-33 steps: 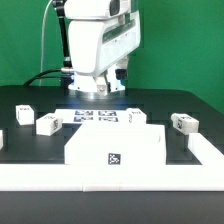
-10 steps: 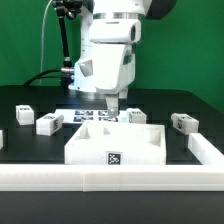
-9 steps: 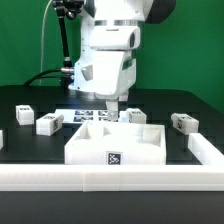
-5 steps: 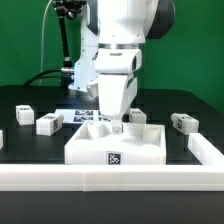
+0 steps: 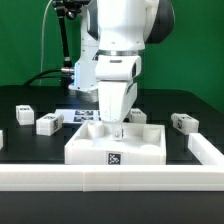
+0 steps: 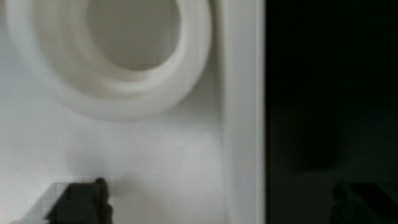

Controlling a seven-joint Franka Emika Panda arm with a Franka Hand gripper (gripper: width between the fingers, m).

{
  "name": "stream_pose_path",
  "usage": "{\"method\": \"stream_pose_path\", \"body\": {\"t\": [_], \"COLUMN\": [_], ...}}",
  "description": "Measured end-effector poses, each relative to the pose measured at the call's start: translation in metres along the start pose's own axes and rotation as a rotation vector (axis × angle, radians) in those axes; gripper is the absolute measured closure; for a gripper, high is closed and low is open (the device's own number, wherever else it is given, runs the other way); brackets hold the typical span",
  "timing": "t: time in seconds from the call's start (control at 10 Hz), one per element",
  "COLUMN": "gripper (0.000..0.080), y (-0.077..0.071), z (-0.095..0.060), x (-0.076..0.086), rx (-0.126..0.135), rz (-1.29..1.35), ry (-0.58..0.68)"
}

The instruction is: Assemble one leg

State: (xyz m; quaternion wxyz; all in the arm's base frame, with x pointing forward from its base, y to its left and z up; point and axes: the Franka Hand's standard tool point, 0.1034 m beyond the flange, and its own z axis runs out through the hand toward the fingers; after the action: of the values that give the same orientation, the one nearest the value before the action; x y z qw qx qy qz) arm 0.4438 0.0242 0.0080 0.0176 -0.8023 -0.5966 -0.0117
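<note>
The wide white square panel (image 5: 100, 148) lies at the table's front. My gripper (image 5: 118, 128) hangs low over its far edge, open and empty. In the wrist view the gripper (image 6: 222, 203) straddles the panel's edge (image 6: 160, 140): one dark fingertip (image 6: 80, 200) is over the white surface, the other over the black table. A round corner socket (image 6: 116, 50) shows ahead of the fingers. One small white tagged leg (image 5: 136, 116) lies just behind the panel, close to the gripper. Other legs lie at the exterior view's right (image 5: 181, 123) and left (image 5: 48, 123), (image 5: 24, 113).
The marker board (image 5: 92, 117) lies behind the panel, under the arm. A white rail (image 5: 110, 177) runs along the front and up the exterior view's right side (image 5: 205, 148). The arm's body stands over the panel's far edge.
The arm has come forward and down from above the marker board, bringing the gripper to the panel's far edge. The panel and legs have not moved.
</note>
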Motion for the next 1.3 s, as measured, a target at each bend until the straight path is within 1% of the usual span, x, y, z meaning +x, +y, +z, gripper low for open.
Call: {"method": "stream_pose_path", "body": {"t": [0.1, 0.2, 0.3, 0.4, 0.5, 1.2, 1.3], "gripper": [0.0328, 0.0463, 0.0463, 0.0666, 0.0744, 0.0742, 0.0742], "y": [0.0, 0.0001, 0.0001, 0.0, 0.0004, 0.0007, 0.0064], "z": [0.0, 0.0, 0.0, 0.0001, -0.0001, -0.0001, -0.001], "x": [-0.0002, -0.0003, -0.0004, -0.0004, -0.0005, -0.0012, -0.0055], "rx": [0.0, 0.0, 0.0, 0.0, -0.001, -0.001, 0.0], "rz": [0.0, 0.0, 0.001, 0.001, 0.001, -0.002, -0.123], "ry": [0.0, 0.0, 0.0, 0.0, 0.0, -0.001, -0.007]}}
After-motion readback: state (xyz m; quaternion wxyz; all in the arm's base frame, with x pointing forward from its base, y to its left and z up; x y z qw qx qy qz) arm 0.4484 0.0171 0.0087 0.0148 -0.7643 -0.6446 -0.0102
